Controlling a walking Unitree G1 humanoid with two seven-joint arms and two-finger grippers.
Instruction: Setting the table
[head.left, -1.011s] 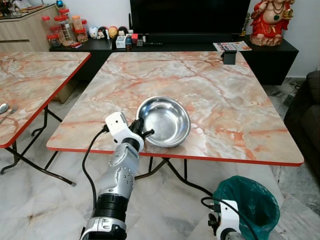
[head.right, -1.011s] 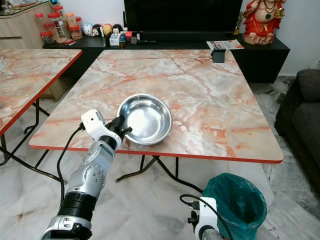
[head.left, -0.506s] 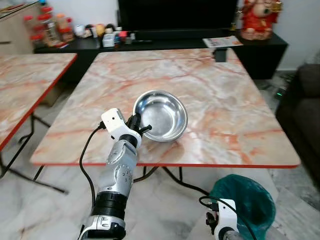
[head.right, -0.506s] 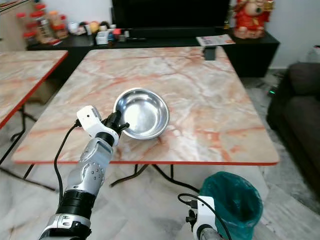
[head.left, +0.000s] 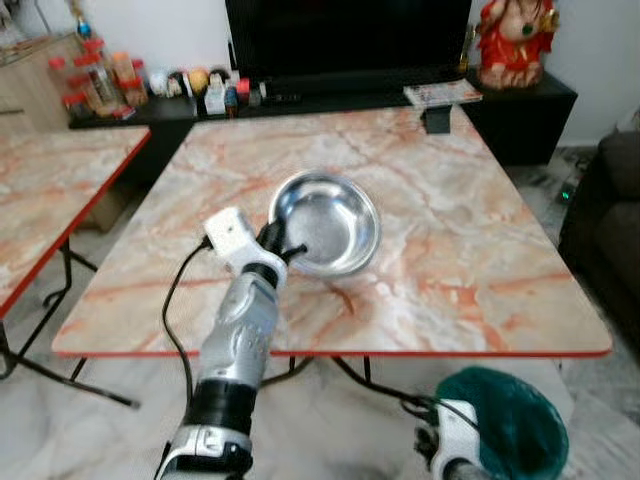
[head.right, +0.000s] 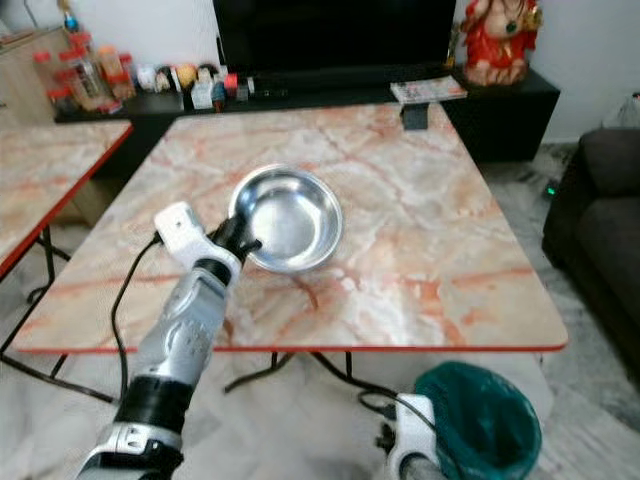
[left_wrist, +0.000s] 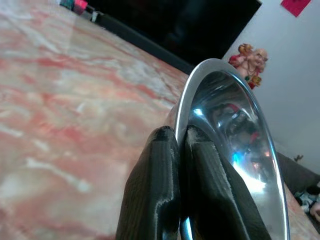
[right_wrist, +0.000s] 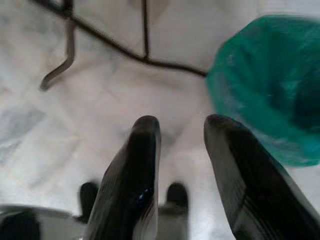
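My left gripper (head.left: 283, 243) pinches the near rim of the one round shiny steel bowl (head.left: 326, 222), held over the orange-veined marble table (head.left: 470, 240) just ahead. I judge I'm placing it; next comes lowering flat, then letting go. My right gripper (right_wrist: 182, 145) hangs idle, fingers spread

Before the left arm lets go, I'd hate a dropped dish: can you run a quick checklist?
1. Left gripper pinching the rim of the round shiny steel bowl: ok.
2. Bowl over the pink marble-pattern table, well in from its red edge: ok.
3. Bowl resting flat on the table: cannot tell.
4. Tabletop around the bowl bare: ok.
5. Right gripper low over the floor by the green bin, out of the way: ok.
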